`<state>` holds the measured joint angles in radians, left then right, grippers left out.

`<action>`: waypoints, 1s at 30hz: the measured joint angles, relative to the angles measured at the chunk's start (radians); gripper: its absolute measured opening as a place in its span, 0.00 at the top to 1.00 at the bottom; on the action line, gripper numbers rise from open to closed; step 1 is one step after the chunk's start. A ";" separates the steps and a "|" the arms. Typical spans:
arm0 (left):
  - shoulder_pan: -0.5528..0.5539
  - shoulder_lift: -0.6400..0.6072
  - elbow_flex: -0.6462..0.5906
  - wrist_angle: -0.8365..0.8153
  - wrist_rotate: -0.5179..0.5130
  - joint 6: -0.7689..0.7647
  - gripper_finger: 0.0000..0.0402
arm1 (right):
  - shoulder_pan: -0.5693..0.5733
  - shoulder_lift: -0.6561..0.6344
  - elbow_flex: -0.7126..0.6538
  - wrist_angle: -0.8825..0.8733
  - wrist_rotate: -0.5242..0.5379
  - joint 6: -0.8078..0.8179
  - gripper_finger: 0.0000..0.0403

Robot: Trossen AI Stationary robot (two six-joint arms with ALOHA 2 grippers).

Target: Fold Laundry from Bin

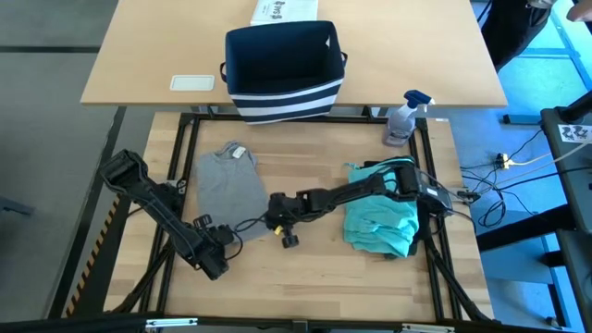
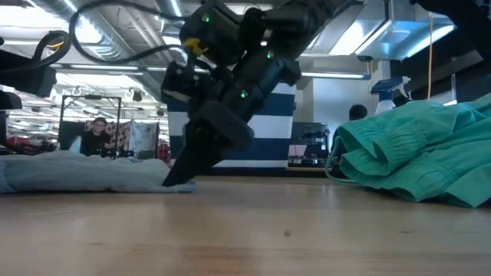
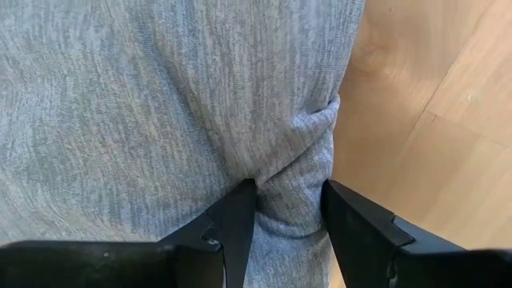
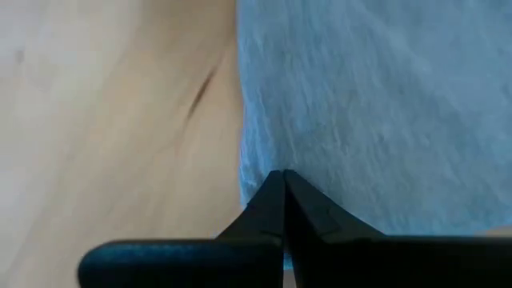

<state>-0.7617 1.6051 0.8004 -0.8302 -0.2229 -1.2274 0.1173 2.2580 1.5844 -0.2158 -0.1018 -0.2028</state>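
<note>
Now left gripper [image 3: 286, 212] pinches grey T-shirt [image 1: 227, 180]; right gripper [image 4: 282, 196], pressed together, at its edge.

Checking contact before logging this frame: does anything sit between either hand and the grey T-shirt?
Nothing visible does. The left hand already pinches a bunched fold of the grey T-shirt, and the right hand, shut, rests at the shirt's edge on the table.

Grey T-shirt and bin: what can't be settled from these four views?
- Bin, high view: its inside is dark, so any laundry left there is unseen.
- Right gripper, right wrist view: fingers shut at the grey T-shirt edge; whether cloth is pinched is hidden.
- Left gripper: grips a fold of the shirt; its own arm covers this in the high view.
- Teal garment, low view: cut off at the edge.
</note>
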 joint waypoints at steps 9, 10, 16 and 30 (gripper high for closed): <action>0.002 0.000 0.001 -0.009 0.058 0.013 0.64 | -0.012 0.010 0.008 -0.128 0.050 0.026 1.00; 0.002 0.000 0.001 -0.015 0.070 0.015 0.64 | -0.013 0.009 0.008 -0.145 0.053 0.027 1.00; 0.001 -0.002 0.002 -0.062 0.129 0.027 0.64 | -0.020 0.010 0.008 -0.230 0.057 0.025 1.00; -0.001 -0.001 0.213 -0.324 -0.066 0.112 0.64 | -0.020 -0.009 0.001 -0.222 0.012 0.027 1.00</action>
<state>-0.7624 1.6039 1.0133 -1.1539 -0.2889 -1.1152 0.0975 2.2494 1.5857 -0.4374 -0.0902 -0.1761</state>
